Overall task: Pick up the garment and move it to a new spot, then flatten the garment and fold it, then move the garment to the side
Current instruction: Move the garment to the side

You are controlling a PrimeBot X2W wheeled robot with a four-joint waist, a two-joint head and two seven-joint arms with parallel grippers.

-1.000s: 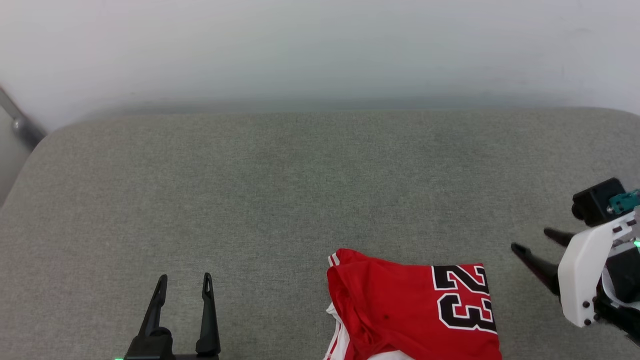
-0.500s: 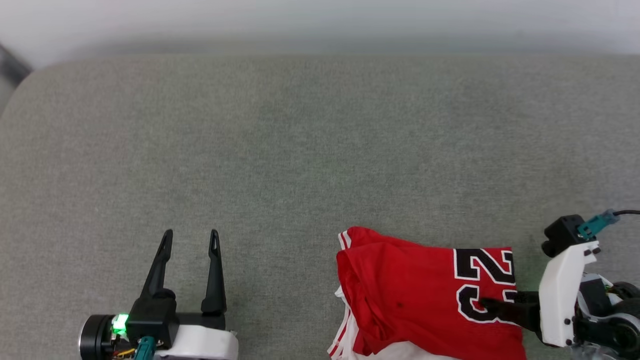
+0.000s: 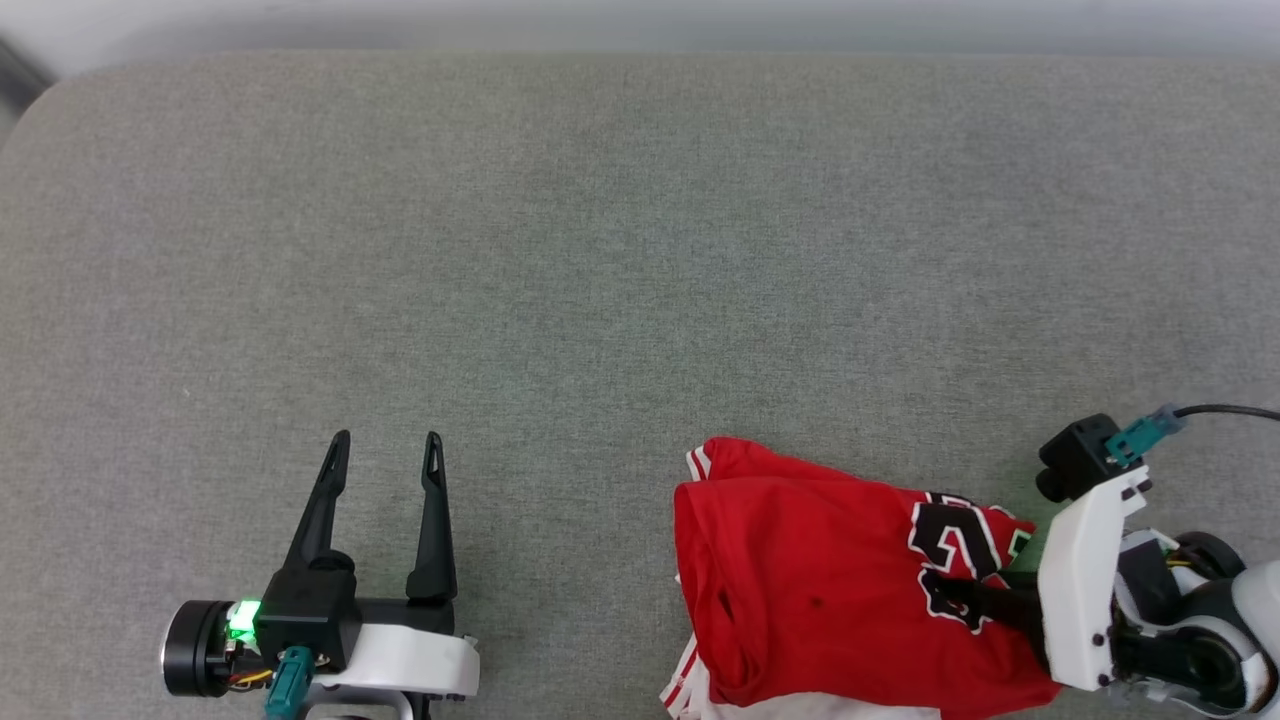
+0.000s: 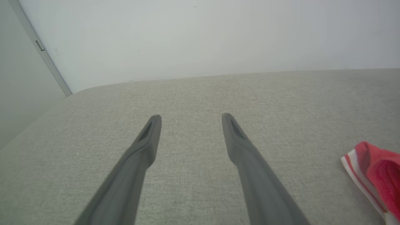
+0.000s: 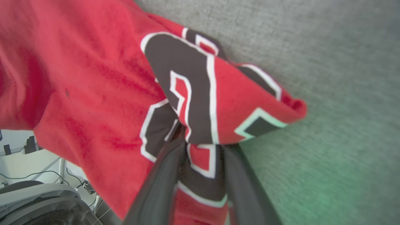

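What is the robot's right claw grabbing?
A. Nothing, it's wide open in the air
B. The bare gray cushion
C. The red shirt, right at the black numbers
C: in the right wrist view the right gripper has the garment pinched between its two fingers at the black number print, and a fold of it stands up off the gray cushion.

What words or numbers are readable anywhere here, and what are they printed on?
"2": a black, white-outlined digit on the red jersey T-shirt, seen in the head view.
Next digit: too crumpled to read, and partly covered where the right gripper pinches the fabric.
Nothing else here bears readable text.
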